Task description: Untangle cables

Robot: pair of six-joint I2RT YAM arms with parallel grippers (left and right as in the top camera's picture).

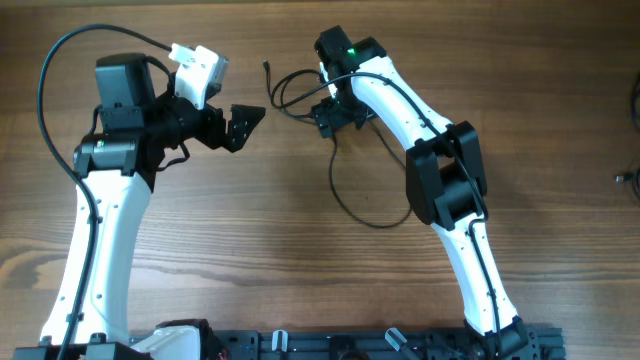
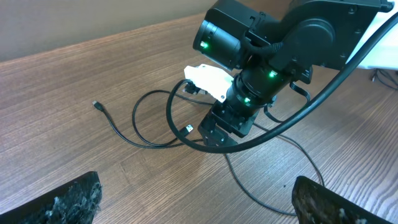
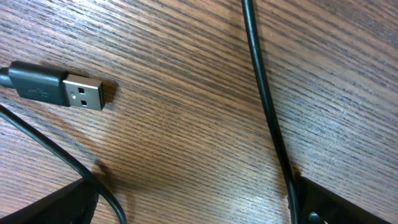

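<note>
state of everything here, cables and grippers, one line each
cables: looped, crossing, loose on the table, unheld
usb plug: unplugged, flat on the table
left gripper: open, empty, off to the side of the cables
right gripper: open, empty, down over the cables

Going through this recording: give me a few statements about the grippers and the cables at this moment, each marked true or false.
1. Both the left gripper and the right gripper are open. True.
2. The right gripper grips the USB plug. False: the plug lies free on the wooden table.
3. The left gripper touches the cables. False: it sits off to their side, apart from them.
4. The right gripper is directly over the cables. True.
</note>
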